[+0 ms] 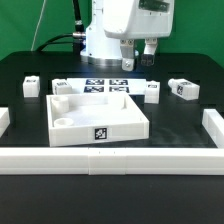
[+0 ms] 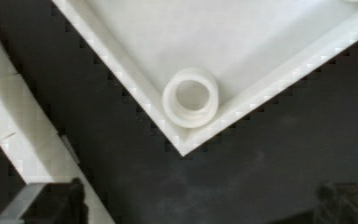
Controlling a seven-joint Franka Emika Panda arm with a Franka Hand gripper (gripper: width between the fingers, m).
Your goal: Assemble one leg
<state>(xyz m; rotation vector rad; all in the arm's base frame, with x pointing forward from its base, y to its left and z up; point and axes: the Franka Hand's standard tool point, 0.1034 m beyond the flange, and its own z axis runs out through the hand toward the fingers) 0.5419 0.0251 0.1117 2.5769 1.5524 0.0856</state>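
Several small white legs with marker tags lie on the black table: two at the exterior view's left point(image 1: 32, 86) point(image 1: 62, 88) and two at its right point(image 1: 152, 92) point(image 1: 185, 88). The large white square panel point(image 1: 95, 118) lies in the middle. My gripper point(image 1: 138, 62) hangs above the table behind the panel's far right corner, apart from every leg. In the wrist view the gripper point(image 2: 194, 205) is open and empty, with dark fingertips point(image 2: 43, 205) at the frame's edges. Beyond them lies a panel corner point(image 2: 247, 50) with its round hole point(image 2: 190, 95). No leg shows in the wrist view.
The marker board point(image 1: 105, 87) lies behind the panel. Long white border rails run along the front point(image 1: 110, 160), the exterior view's left point(image 1: 5, 120) and its right point(image 1: 213, 125). A white strip point(image 2: 7, 110) shows beside the panel in the wrist view.
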